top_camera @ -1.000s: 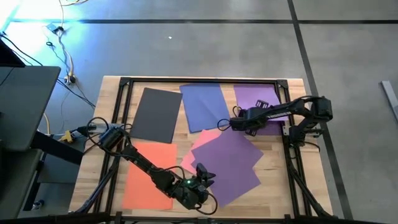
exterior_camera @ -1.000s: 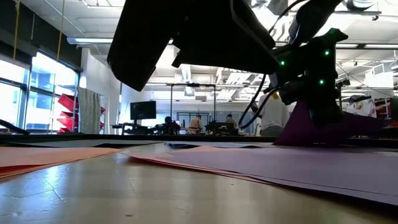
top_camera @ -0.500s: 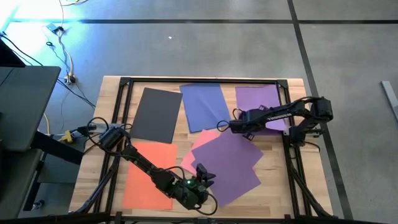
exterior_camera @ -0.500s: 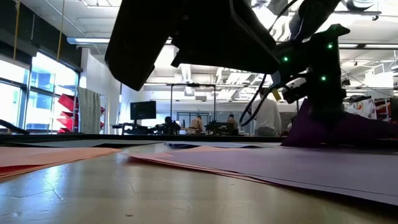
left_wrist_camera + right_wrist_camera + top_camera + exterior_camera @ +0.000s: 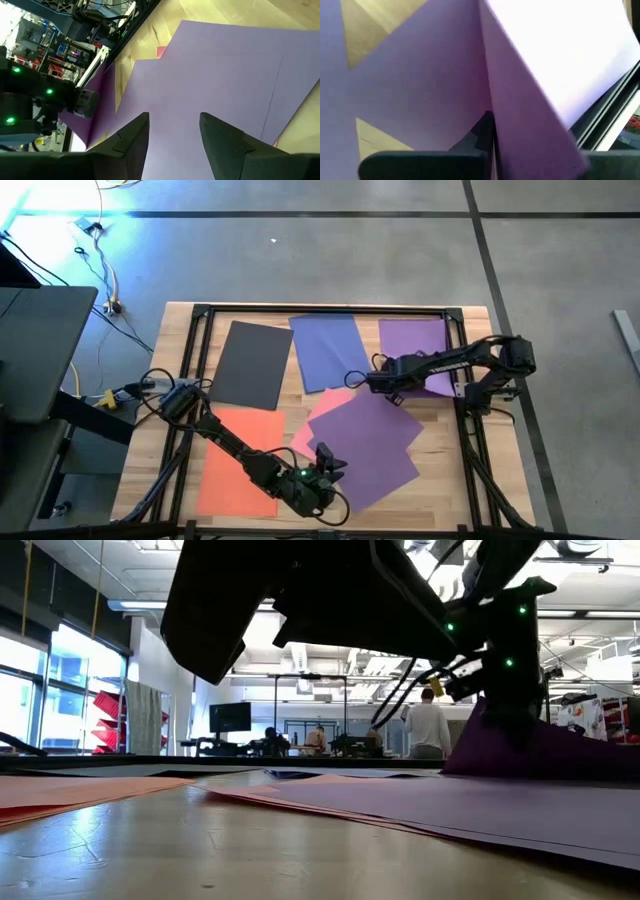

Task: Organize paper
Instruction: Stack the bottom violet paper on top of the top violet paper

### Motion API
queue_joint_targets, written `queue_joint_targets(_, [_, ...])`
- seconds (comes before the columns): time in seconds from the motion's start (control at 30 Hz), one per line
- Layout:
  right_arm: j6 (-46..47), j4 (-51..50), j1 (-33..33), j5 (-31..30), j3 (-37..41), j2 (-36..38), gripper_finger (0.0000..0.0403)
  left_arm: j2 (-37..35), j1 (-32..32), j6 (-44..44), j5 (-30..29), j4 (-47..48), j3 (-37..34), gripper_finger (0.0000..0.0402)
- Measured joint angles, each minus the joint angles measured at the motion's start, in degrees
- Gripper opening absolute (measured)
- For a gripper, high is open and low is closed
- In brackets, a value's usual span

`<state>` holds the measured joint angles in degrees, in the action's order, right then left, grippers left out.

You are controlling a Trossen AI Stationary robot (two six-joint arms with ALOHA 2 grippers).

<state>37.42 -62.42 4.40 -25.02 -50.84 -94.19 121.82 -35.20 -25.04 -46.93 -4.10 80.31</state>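
Two grippers: right gripper (image 5: 372, 380) clamped on purple sheet's (image 5: 420, 345) lifted edge, left gripper (image 5: 325, 463) wide.

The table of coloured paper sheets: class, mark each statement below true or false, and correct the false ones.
1. The right gripper is shut on the purple sheet at the table's far right. True.
2. The left gripper holds the orange sheet. False: it is open and holds nothing, above the nearer purple sheet.
3. The dark grey sheet lies left of the blue sheet. True.
4. The pink sheet lies on top of everything. False: the nearer purple sheet mostly covers it.
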Motion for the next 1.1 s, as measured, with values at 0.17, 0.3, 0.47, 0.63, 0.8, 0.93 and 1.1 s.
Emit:
queue_joint_targets(0.17, [-1.0,0.5,0.0,-2.2,1.3,0.0,0.0,0.0,0.0,0.0,0.1,0.0,0.0,0.0154])
queue_joint_targets(0.3, [-1.4,0.9,0.0,-2.3,1.4,0.0,0.0,0.0,0.0,0.0,0.1,0.0,0.0,0.0154])
queue_joint_targets(0.47, [-1.4,0.8,0.0,-1.5,1.4,0.0,0.0,0.0,0.0,0.4,0.1,0.0,0.0,0.0154])
queue_joint_targets(0.63, [-1.7,0.9,0.0,1.1,1.4,0.0,0.0,0.0,0.0,0.4,0.1,0.0,0.0,0.0154])
queue_joint_targets(0.8, [-1.8,0.9,0.0,3.2,1.5,0.0,0.0023,0.0,0.0,0.4,0.1,0.0,0.0,0.0154])
queue_joint_targets(0.93, [-2.8,1.0,0.0,5.8,1.5,0.0,0.0073,0.0,0.0,0.4,0.1,0.0,0.0,0.0154])
queue_joint_targets(1.1, [-4.9,1.0,0.0,9.2,1.5,0.0,0.0147,0.0,0.0,0.4,0.1,0.0,0.0,0.0154])
